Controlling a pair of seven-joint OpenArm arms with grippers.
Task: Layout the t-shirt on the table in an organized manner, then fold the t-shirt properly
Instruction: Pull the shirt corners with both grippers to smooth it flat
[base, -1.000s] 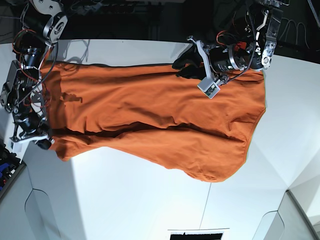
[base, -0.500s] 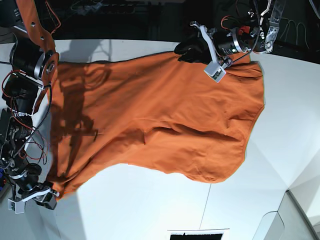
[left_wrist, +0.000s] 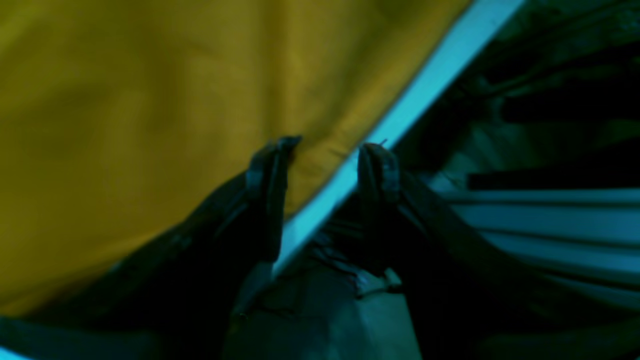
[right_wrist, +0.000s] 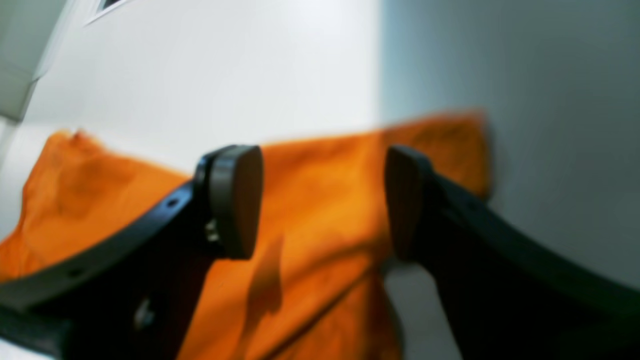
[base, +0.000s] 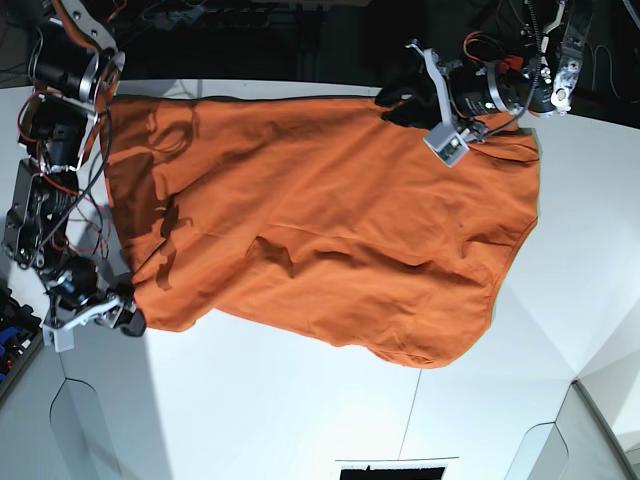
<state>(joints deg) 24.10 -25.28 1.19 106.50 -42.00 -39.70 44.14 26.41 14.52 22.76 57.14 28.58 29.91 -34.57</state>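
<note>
The orange t-shirt (base: 320, 220) lies spread over the white table (base: 300, 400), rumpled in the middle, with its far edge along the table's back. My left gripper (base: 393, 103) is moving in the air near that far edge. In the left wrist view its jaws (left_wrist: 327, 147) stand apart over the shirt's hem (left_wrist: 125, 100) and a strip of table (left_wrist: 415, 105). My right gripper (base: 128, 318) sits by the shirt's near-left corner. In the blurred right wrist view it (right_wrist: 320, 200) is open, nothing between its pads, with the shirt (right_wrist: 90, 190) lying beyond on the table (right_wrist: 225, 65).
A thin dark seam (base: 415, 420) runs across the table's near part. A dark slot (base: 395, 470) sits at the bottom edge. Beyond the back edge are dark clutter and cables (base: 250, 40). A blue object (base: 10, 320) lies at the far left.
My right gripper opened and let go of the shirt's corner after drawing it toward the near side. The shirt now lies wider and flatter. My left gripper shifted slightly right along the far edge.
</note>
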